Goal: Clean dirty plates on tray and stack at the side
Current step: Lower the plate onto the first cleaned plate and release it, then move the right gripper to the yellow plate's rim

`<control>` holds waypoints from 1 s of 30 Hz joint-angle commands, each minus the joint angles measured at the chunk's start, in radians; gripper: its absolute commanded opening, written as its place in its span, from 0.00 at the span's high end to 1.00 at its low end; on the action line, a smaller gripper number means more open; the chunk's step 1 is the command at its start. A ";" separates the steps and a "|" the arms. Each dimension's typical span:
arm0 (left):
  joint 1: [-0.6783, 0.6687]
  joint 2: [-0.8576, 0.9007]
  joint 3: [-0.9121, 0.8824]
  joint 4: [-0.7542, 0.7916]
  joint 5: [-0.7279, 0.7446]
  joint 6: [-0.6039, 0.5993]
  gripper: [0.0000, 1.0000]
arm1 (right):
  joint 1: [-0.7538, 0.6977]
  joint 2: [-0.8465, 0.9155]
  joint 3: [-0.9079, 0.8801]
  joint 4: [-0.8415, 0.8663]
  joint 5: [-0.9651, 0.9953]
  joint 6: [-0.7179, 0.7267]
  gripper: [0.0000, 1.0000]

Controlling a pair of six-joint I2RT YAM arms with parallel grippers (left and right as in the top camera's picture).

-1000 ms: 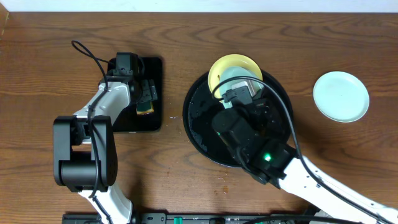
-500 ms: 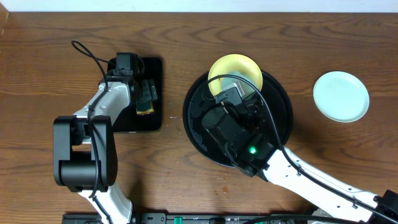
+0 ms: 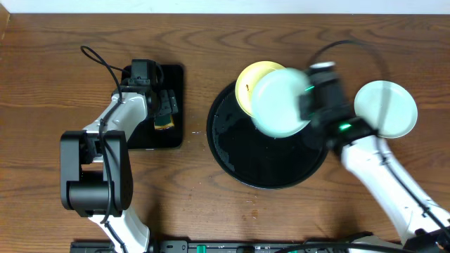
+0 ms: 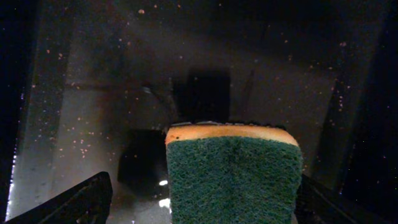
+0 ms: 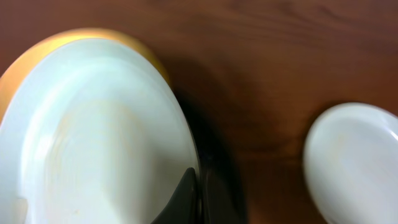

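One plate of the three looks finished: a pale mint plate (image 3: 385,109) lies alone on the counter (image 3: 63,63) to the right of the round black tray (image 3: 239,154), well apart from its rim, and we see no smear on it. A second mint plate (image 3: 280,103) hangs in the air above the far part of the tray. The right claw (image 5: 189,200) pinches it at its edge, fingers pressed together on the rim. It is blurred in the overhead view, so we cannot vouch for every spot. The wrist view shows a pale, plain face, so we judge it cleaned and meant for the stack on the first. The yellow plate (image 3: 247,79) sits at the tray's far rim, partly hidden under the lifted one. It carries a small dark fleck near its left side, so we take it as the piece not yet wiped.

Across the counter, the left claw (image 4: 208,208) hovers over the small rectangular tray (image 3: 176,133) with its fingers spread wide on either side of the sponge (image 4: 233,174). As far as we can tell, the sponge is not squeezed.

By our reckoning, about a third is done. Another third needs only the lifted plate set on the stack, and the yellow plate is left to scrub and move.
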 commanded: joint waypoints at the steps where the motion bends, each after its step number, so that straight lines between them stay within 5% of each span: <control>1: 0.002 0.001 -0.004 0.000 -0.012 0.005 0.09 | -0.211 -0.026 0.029 0.029 -0.200 0.079 0.99; 9: 0.002 0.001 -0.004 0.000 -0.012 0.006 0.09 | -0.686 -0.017 0.029 0.074 -0.267 0.239 0.99; 16: 0.002 0.001 -0.004 0.000 -0.012 0.006 0.09 | -0.834 0.053 0.029 0.095 -0.268 0.239 0.99; 25: 0.002 0.001 -0.004 0.000 -0.012 0.006 0.09 | -0.837 0.163 0.029 0.102 -0.316 0.229 0.55; 30: 0.002 0.001 -0.004 0.000 -0.012 0.005 0.09 | -0.805 0.167 0.034 0.147 -0.604 0.101 0.50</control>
